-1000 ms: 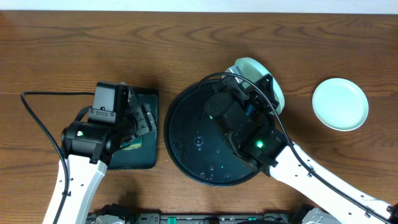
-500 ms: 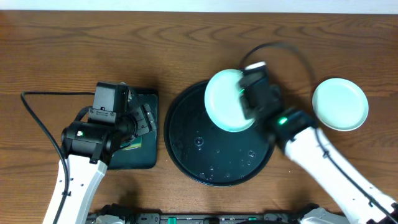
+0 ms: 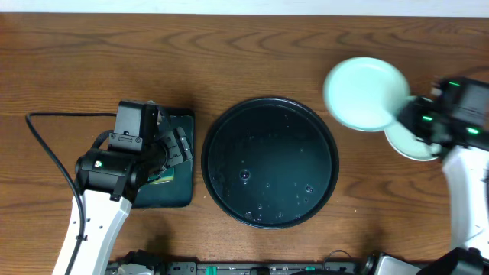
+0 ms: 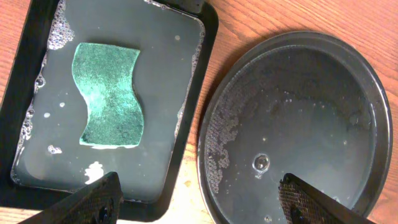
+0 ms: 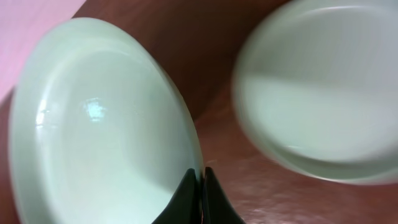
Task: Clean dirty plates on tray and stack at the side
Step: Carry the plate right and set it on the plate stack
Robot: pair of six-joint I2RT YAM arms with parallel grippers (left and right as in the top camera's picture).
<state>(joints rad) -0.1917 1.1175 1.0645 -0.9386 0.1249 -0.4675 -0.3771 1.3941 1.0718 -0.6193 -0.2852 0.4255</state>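
Note:
My right gripper (image 5: 200, 186) is shut on the rim of a clean mint-green plate (image 3: 365, 93) and holds it in the air right of the round black tray (image 3: 269, 162). The held plate fills the left of the right wrist view (image 5: 93, 137). Another pale plate (image 3: 412, 145) lies on the wood at the right, partly hidden by the held plate and my arm; it shows blurred in the right wrist view (image 5: 317, 93). The tray holds no plates, only water drops. My left gripper (image 4: 199, 205) is open and empty above the gap between the sponge tray and the round tray (image 4: 292, 124).
A rectangular dark tray (image 3: 172, 164) with soapy water and a green sponge (image 4: 109, 96) sits left of the round tray. Bare wood-grain tabletop (image 3: 229, 53) runs along the back and right.
My right arm has lowered the mint-green plate from above the round tray's far edge and carried it right, toward the plate on the wood. The left arm has not moved.

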